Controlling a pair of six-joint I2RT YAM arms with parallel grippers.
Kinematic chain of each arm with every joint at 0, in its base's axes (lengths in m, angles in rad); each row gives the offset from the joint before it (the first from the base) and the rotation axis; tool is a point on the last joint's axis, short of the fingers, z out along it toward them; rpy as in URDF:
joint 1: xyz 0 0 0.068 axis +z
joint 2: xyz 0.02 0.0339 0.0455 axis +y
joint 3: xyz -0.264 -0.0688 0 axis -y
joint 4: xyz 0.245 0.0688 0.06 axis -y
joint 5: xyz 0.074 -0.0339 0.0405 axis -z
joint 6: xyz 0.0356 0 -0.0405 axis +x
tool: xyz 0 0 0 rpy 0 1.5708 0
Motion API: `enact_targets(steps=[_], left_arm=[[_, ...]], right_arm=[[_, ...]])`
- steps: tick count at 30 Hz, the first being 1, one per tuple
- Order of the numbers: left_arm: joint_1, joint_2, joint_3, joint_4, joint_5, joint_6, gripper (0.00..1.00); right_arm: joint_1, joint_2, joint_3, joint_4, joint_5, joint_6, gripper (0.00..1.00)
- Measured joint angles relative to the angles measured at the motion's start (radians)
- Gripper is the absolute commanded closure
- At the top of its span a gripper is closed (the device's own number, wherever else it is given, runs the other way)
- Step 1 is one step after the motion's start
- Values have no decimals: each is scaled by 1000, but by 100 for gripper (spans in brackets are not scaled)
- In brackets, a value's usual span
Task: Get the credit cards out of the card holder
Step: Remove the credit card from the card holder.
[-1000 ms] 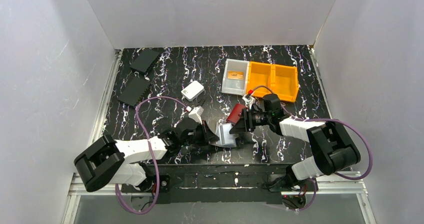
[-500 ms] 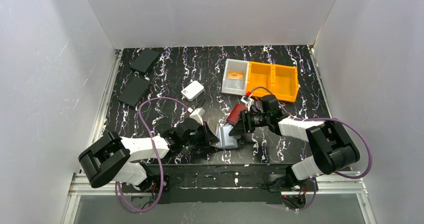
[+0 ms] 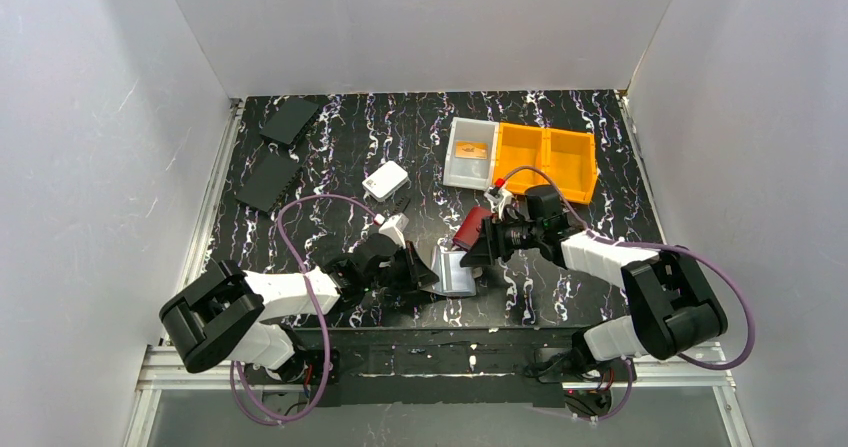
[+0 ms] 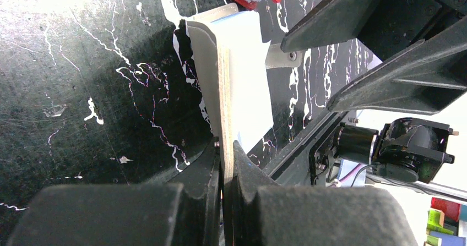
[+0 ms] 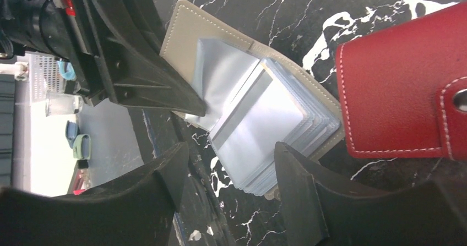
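Two grippers of mine meet at the card holder, which lies open close to the near edge of the table, between my arms. My left gripper is pressed together on the edge of one taupe cover and holds that flap up on its side (my wrist view shows it squeezed thin between the pads). My right gripper is spread, with one finger on each side of the fanned silvery sleeves. It has no grip on them, and I cannot tell whether a tip touches them. I cannot make out any card inside the sleeves either, since they show only a pale shine. A red wallet lies just beside the card holder on its far side, closed, with its snap turned toward my right wrist. One orange-brown card lies flat in a pale bin at the far right, touching an orange bin. A white box sits near mid-table, well apart from two black panels at the far left.
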Motion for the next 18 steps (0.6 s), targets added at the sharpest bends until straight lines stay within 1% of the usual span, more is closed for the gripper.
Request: enact_targets(steps=[7, 18], left_arm=[[2, 2, 0, 1, 9, -1, 100], [3, 2, 0, 1, 11, -3, 100]], right_arm=[[0, 26, -8, 31, -38, 39, 35], [0, 84, -8, 36, -33, 46, 35]])
